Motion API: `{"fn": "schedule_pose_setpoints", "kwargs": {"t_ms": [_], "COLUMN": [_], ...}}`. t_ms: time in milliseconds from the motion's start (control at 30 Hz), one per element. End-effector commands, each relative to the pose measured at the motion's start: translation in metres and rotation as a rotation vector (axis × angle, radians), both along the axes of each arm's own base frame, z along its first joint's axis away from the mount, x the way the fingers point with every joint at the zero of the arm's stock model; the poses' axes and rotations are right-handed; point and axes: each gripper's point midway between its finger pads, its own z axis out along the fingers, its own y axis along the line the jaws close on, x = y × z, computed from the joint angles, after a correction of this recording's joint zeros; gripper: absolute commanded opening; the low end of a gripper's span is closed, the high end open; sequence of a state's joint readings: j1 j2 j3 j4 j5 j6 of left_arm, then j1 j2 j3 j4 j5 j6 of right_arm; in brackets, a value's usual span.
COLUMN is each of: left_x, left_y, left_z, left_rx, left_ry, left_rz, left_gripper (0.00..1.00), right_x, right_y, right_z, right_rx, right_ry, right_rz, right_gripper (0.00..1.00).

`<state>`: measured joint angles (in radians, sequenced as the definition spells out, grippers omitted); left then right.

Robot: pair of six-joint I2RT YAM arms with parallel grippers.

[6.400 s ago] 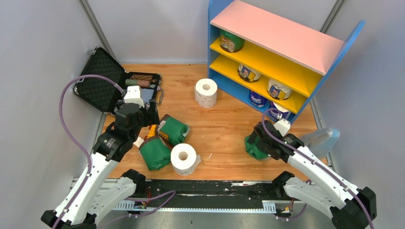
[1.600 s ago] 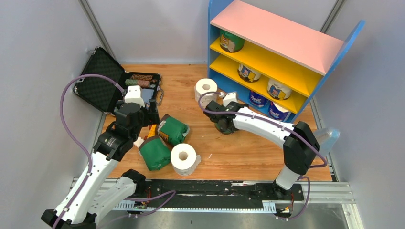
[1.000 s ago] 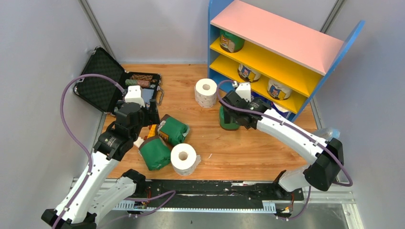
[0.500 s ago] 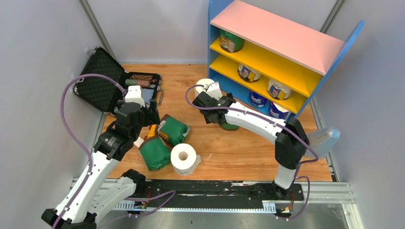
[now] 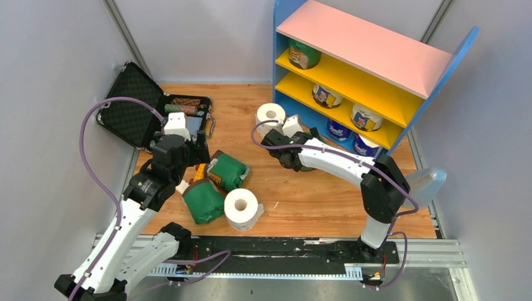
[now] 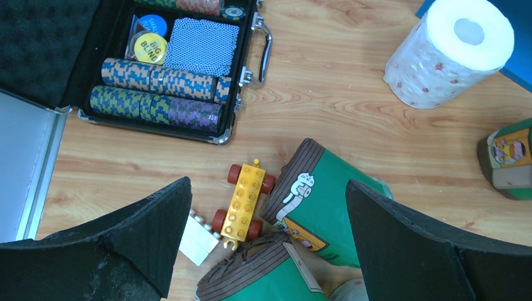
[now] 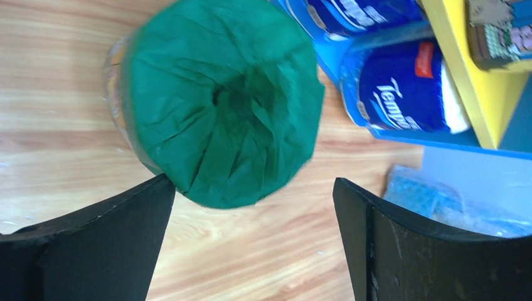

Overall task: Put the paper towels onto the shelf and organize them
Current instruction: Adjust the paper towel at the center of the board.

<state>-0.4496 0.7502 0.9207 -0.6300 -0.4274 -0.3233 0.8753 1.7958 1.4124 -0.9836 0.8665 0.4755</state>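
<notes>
Your right gripper [image 7: 251, 191] is spread wide above a green roll [image 7: 219, 94], gripping nothing. The roll stands on end on the wooden table [image 7: 56, 144], just beside the shelf [image 5: 364, 44]. Your left gripper [image 6: 268, 188] hangs wide open, empty, over a toy car [image 6: 244, 200].

**Wooden bench, rolls scattered**

The wooden bench [image 5: 295, 194] carried the shelf [image 5: 367, 47] at 1 o'clock and an open black case [image 5: 135, 113] at 10 o'clock. A white dotted roll [image 5: 270, 117] stood at 12 o'clock. A green-wrapped roll [image 7: 219, 100] stood upright near the middle, just beside the shelf. Two green-wrapped rolls [image 5: 229, 170] lay at 8 o'clock beside a yellow toy car [image 6: 244, 200] and a white brick [image 6: 197, 238]. A bare white roll [image 5: 241, 208] stood at 7 o'clock.
</notes>
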Motion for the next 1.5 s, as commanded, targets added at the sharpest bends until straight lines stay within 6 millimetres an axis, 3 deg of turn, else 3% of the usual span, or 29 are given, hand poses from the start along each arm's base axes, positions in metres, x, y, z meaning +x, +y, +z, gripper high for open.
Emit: {"fn": "schedule_pose_setpoints", "kwargs": {"t_ms": [0, 233, 300, 400, 633, 800, 1000, 1467], "left_x": [0.003, 0.003, 0.003, 0.003, 0.004, 0.003, 0.003, 0.003], "left_y": [0.002, 0.002, 0.001, 0.002, 0.002, 0.002, 0.003, 0.002], "left_z": [0.006, 0.006, 0.005, 0.006, 0.005, 0.005, 0.005, 0.005], "left_rx": [0.003, 0.001, 0.002, 0.002, 0.004, 0.004, 0.005, 0.001], "left_ry": [-0.028, -0.027, -0.027, -0.027, -0.027, -0.025, -0.026, -0.027], "left_rz": [0.009, 0.006, 0.006, 0.008, 0.011, 0.010, 0.013, 0.008], "left_gripper": [1.00, 1.00, 1.00, 1.00, 1.00, 1.00, 1.00, 1.00], "right_x": [-0.016, -0.030, -0.031, -0.030, -0.026, -0.022, -0.010, 0.015], "right_y": [-0.042, -0.093, -0.097, -0.085, -0.022, 0.006, 0.016, 0.014], "right_z": [0.026, 0.038, 0.044, 0.056, 0.078, 0.088, 0.083, 0.042], "right_rx": [-0.020, 0.047, 0.088, 0.178, 0.486, 0.569, 0.595, 0.564], "right_ry": [-0.047, -0.059, -0.066, -0.063, -0.045, -0.038, -0.003, 0.090], "right_rz": [-0.073, -0.203, -0.220, -0.174, 0.083, 0.234, 0.285, 0.263], "right_gripper": [1.00, 1.00, 1.00, 1.00, 0.95, 0.92, 0.88, 0.74]}}
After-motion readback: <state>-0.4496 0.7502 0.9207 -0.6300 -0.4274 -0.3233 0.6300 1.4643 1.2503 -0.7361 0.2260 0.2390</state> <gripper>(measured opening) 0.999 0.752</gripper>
